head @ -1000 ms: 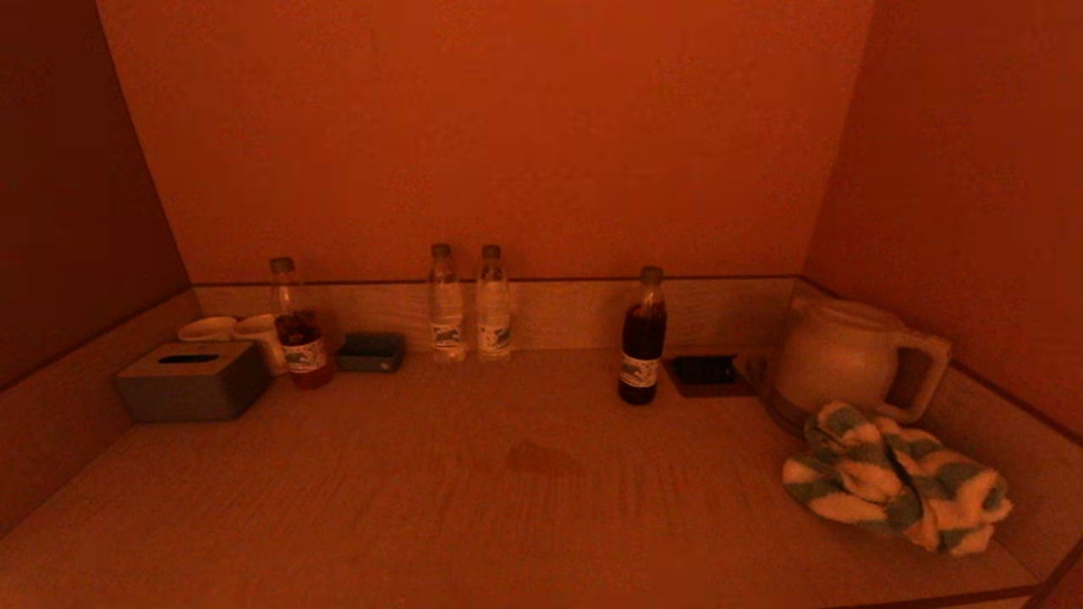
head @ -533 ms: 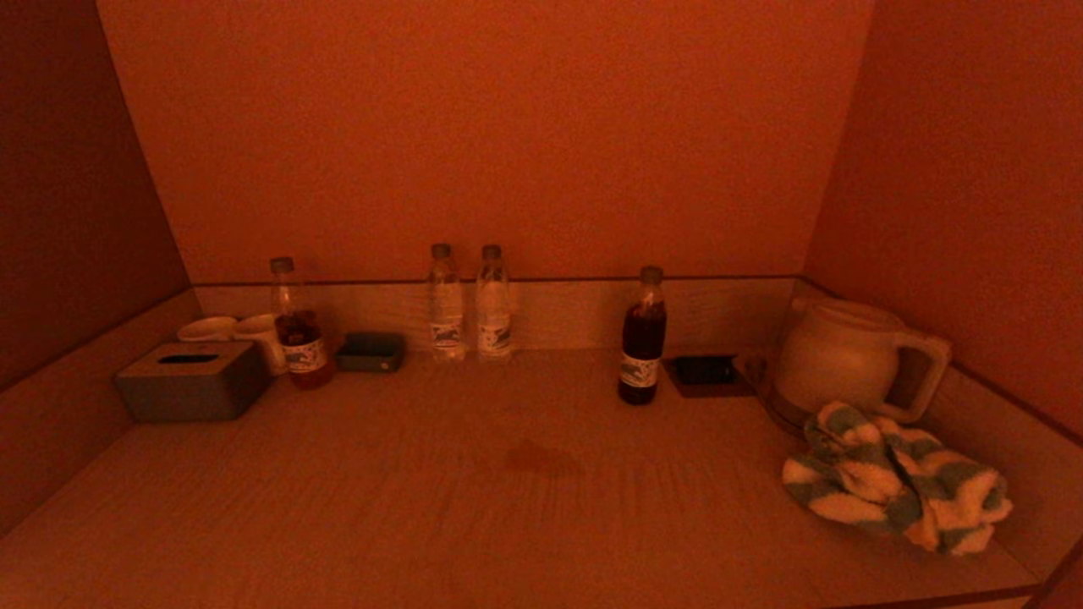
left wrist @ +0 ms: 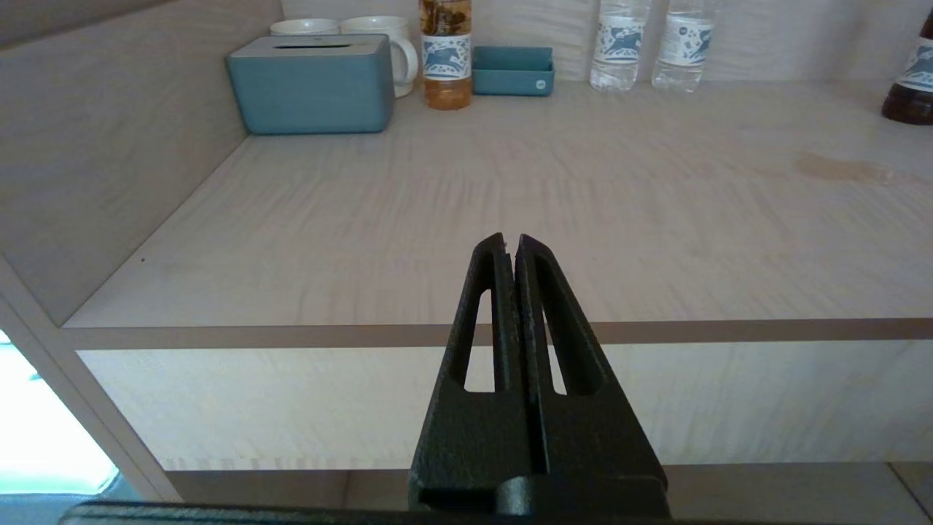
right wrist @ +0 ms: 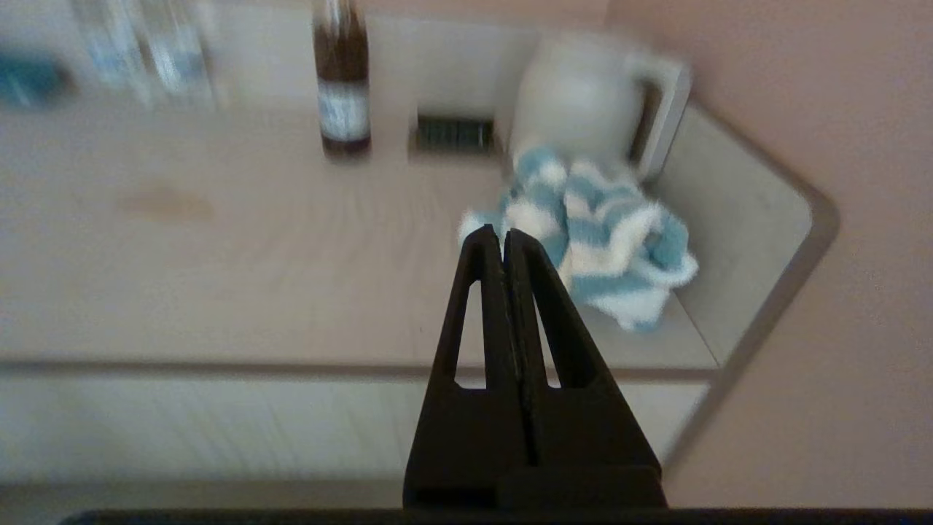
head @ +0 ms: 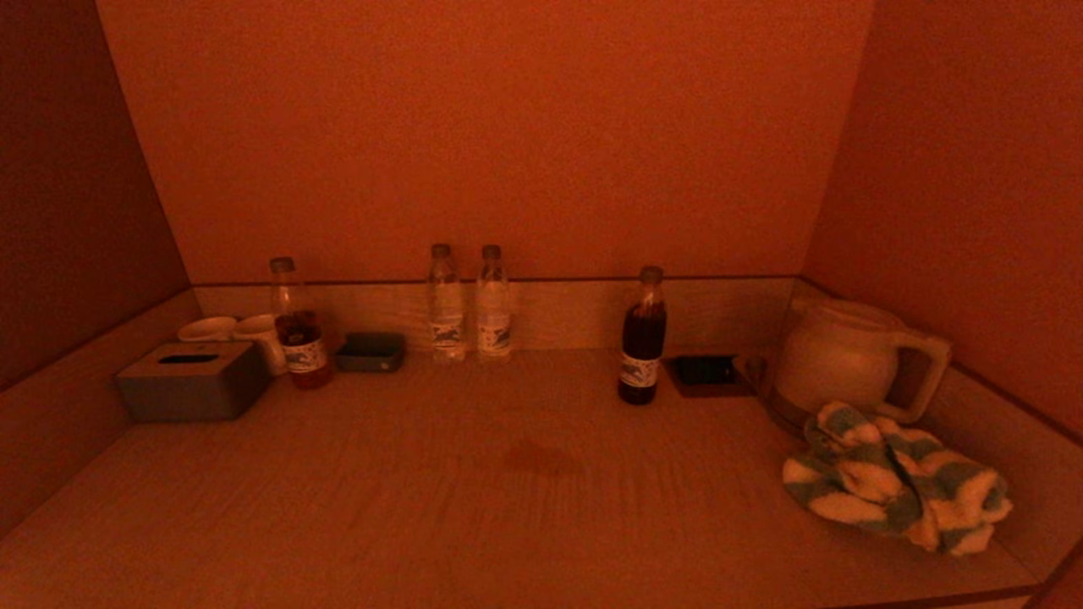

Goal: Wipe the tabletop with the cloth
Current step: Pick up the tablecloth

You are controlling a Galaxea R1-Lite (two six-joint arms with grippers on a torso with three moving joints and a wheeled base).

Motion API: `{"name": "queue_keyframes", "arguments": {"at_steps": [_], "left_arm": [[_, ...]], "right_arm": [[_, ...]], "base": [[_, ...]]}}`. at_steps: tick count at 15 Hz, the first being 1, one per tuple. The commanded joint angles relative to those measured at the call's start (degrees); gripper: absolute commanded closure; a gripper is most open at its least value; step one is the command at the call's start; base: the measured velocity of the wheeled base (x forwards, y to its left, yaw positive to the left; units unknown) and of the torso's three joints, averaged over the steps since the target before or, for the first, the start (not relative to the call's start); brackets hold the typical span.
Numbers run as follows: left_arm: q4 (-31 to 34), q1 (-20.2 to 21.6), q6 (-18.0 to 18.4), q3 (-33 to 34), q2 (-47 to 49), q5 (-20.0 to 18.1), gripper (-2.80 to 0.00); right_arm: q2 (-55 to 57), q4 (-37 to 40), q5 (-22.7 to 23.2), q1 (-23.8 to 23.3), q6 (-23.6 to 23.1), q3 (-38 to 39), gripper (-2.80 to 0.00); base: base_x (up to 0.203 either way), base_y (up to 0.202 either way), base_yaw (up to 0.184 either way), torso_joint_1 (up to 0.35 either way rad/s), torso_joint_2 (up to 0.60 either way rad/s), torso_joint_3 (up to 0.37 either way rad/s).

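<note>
We saw the cloth (head: 897,482) lying crumpled at the lower right of the head view, on the tabletop (head: 474,524) in the right corner, just in front of the kettle (head: 838,355) and seemingly touching its base. It was striped blue and white and nothing held it. A faint brown stain (head: 541,458) marked the tabletop near the middle of that view, well apart from the cloth.

Neither arm showed in the head view. In the left wrist view the left gripper (left wrist: 509,244) hung in front of the table's front edge with its jaws pressed together and nothing between them. In the right wrist view the right gripper (right wrist: 493,237) likewise had its jaws pressed together and empty; its tips lay over the cloth's near edge in that picture, but we could not tell how far above or short of it they were.

Along the back wall, across the middle of the head view, stood a dark bottle (head: 642,337), two clear bottles (head: 468,303) side by side, and an amber bottle (head: 298,326). At the left sat a tissue box (head: 193,381), two cups (head: 237,331) behind it, and a small tray (head: 371,352). A dark pad (head: 704,370) lay between the dark bottle and the kettle.
</note>
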Motion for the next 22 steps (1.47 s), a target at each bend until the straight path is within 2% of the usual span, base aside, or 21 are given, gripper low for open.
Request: {"name": "queue_keyframes", "arguments": {"at_steps": [1,5,8,11,13,16,20,22], "left_arm": [[0.0,0.0,0.0,0.0,0.0,0.0,0.00],[0.0,0.1,0.0,0.0,0.0,0.0,0.00],[0.0,0.1,0.0,0.0,0.0,0.0,0.00],[0.0,0.1,0.0,0.0,0.0,0.0,0.00],[0.0,0.1,0.0,0.0,0.0,0.0,0.00],[0.0,0.1,0.0,0.0,0.0,0.0,0.00],[0.0,0.1,0.0,0.0,0.0,0.0,0.00],[0.0,0.1,0.0,0.0,0.0,0.0,0.00]], "right_arm": [[11.0,2.6,-0.1,-0.1,-1.6,-3.3,0.00],[31.2,-0.4,-2.6,-0.3,-1.5,-8.8,0.00],[46.8,-6.2,-7.3,-0.4,2.5,-12.0,0.00],[61.9,-15.6,-12.4,-0.1,8.9,-14.0,0.00],[65.9,-21.0,-15.0,0.0,12.8,-15.5,0.00],[70.9,-21.9,-16.0,0.0,13.9,-21.1,0.00],[72.7,-21.0,-16.6,-0.4,12.9,-27.3,0.00],[71.6,-16.1,-17.1,-0.8,9.6,-31.7,0.00]], "base": [[0.000,0.000,0.000,0.000,0.00,0.000],[0.000,0.000,0.000,0.000,0.00,0.000],[0.000,0.000,0.000,0.000,0.00,0.000],[0.000,0.000,0.000,0.000,0.00,0.000],[0.000,0.000,0.000,0.000,0.00,0.000],[0.000,0.000,0.000,0.000,0.00,0.000],[0.000,0.000,0.000,0.000,0.00,0.000],[0.000,0.000,0.000,0.000,0.00,0.000]]}}
